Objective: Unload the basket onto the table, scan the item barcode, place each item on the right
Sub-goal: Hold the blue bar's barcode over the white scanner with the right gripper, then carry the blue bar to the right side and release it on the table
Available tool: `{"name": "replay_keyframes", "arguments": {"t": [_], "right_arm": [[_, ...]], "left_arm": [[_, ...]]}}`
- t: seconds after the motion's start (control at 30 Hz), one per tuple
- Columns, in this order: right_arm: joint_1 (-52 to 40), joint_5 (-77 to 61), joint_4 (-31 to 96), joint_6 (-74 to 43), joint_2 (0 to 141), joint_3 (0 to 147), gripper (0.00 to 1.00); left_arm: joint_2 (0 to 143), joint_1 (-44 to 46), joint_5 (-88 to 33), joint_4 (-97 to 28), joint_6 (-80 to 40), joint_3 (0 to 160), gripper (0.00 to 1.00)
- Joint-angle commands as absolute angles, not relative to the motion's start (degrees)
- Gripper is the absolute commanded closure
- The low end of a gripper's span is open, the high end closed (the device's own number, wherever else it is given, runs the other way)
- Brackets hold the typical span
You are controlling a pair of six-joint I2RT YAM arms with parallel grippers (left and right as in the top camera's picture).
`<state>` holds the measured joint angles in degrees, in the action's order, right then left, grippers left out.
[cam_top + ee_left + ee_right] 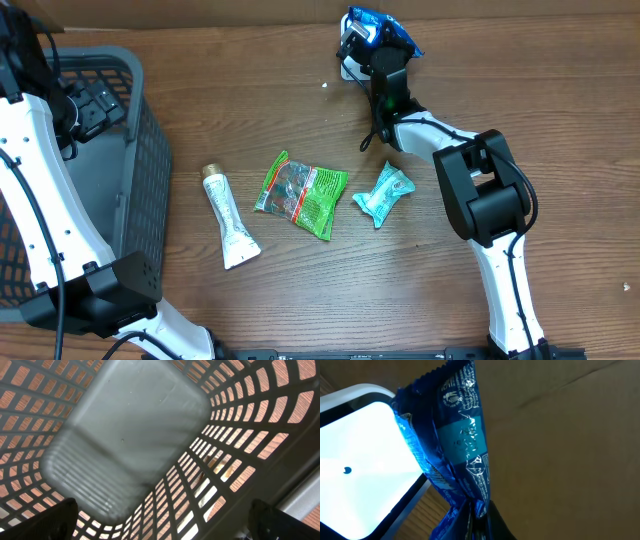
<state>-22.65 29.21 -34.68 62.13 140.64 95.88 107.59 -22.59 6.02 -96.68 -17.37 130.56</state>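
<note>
A blue snack packet [378, 24] is pinched at its crimped end by my right gripper [375, 62], which is shut on it at the far edge of the table. In the right wrist view the blue packet [459, 445] hangs right next to the white, lit scanner window [365, 467], and the right gripper [482, 522] clamps its lower seam. The scanner [349, 66] shows only as a white sliver under the arm in the overhead view. My left gripper [92, 104] is open over the grey basket, its dark fingertips [59, 519] set wide apart with nothing between them.
The grey mesh basket [150, 150] stands at the left with nothing visible inside it [130, 430]. On the table lie a white tube [230, 215], a green packet [302, 193] and a small teal packet [384, 193].
</note>
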Motion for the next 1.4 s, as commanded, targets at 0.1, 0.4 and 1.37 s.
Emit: {"name": "replay_keyframes", "arguments": {"t": [0.1,0.4,1.37], "right_arm": [[-24.23,34.04,-22.92,56.53,128.49,96.62,0.96],[-23.97,10.81,28.27,17.06,100.82,96.62,0.96],[19.77,-19.59,39.31,-12.75,107.79,75.31,0.00]], "left_arm": [[107.35,-22.39,5.93,-96.77,-16.27,130.32,0.01],[107.35,-22.39,5.93,-96.77,-16.27,130.32,0.00],[107.35,-22.37,5.93,-96.77,-16.27,130.32,0.00]]}}
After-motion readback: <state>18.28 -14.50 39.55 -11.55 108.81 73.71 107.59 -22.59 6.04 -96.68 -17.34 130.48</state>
